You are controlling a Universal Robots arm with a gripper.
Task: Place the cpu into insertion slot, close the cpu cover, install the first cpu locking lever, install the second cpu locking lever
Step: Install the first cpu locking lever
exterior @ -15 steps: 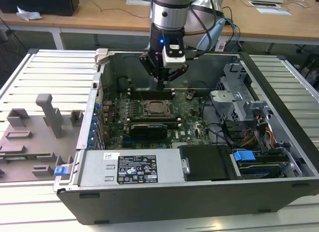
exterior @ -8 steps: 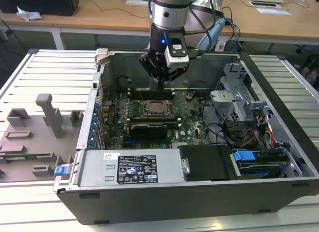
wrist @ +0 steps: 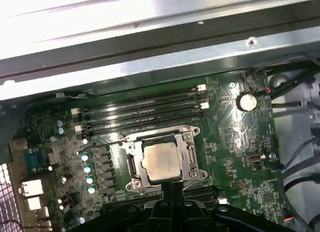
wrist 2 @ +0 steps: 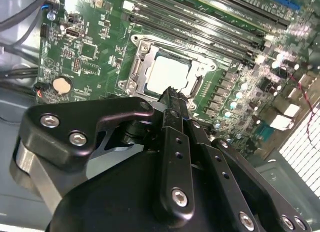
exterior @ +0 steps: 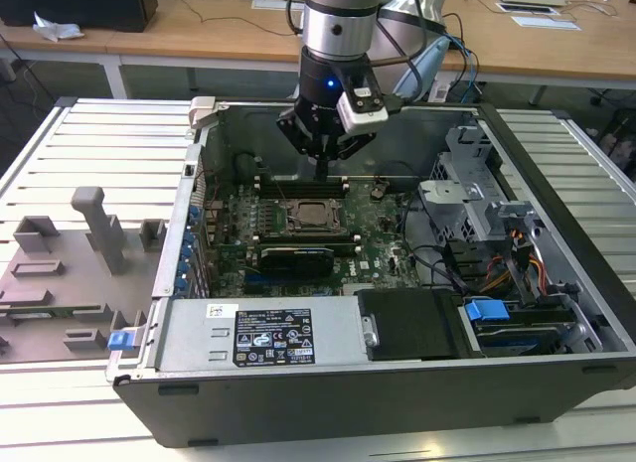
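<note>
The cpu (wrist: 161,161) lies flat in the insertion slot (wrist: 133,165), metal top up and edges square to the rim. The cpu cover (wrist: 160,138) lies down around it. The jaws hang pressed together over the slot's edge.

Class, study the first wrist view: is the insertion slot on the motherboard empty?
No, the cpu lies flat inside the insertion slot, its pale metal top facing up.
</note>
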